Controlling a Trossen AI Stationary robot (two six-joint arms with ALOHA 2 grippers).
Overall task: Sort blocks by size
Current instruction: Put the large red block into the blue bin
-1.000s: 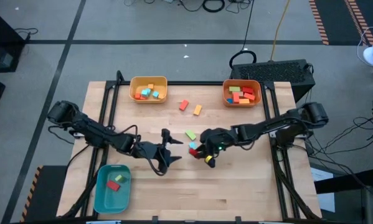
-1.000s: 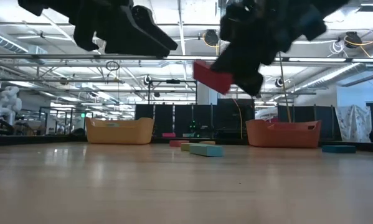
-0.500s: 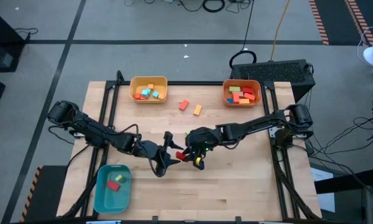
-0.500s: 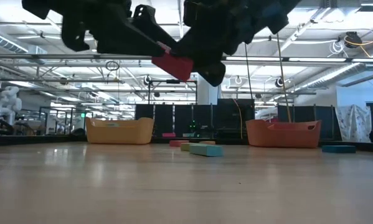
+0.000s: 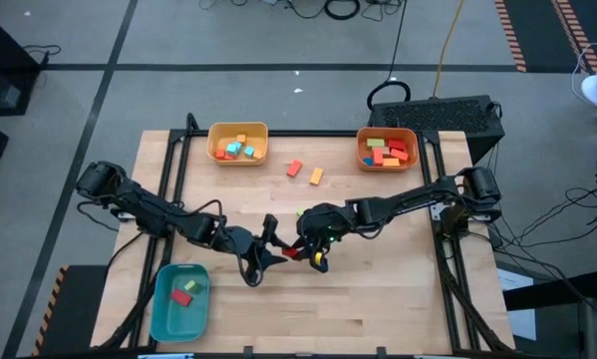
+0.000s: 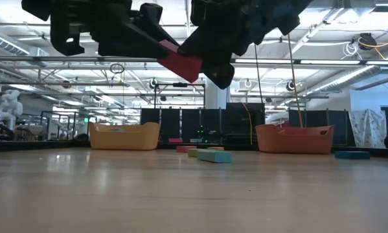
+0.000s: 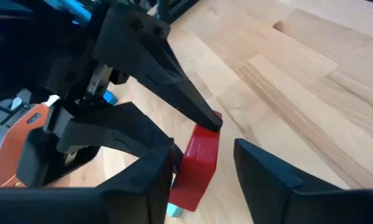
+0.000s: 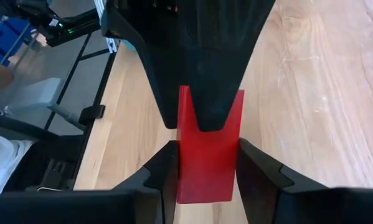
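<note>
Red block point(image 5: 292, 251) held mid-air in right gripper point(image 5: 300, 249) jaws, left gripper point(image 5: 274, 246) jaws half-open around it at its 9 o'clock—apparent handover toward teal bin point(image 5: 158, 317).

Two bins point(image 5: 238, 143) point(image 5: 387, 149) stood along the table's point(image 5: 398, 299) far edge, each holding blocks; a third bin point(image 5: 179, 302) sat at the near left corner. Two loose blocks point(image 5: 294, 169) point(image 5: 316, 177) lay between the far bins. Mid-table, both grippers point(image 5: 274, 245) point(image 5: 306, 247) met around one block point(image 5: 291, 251), above the surface.
</note>
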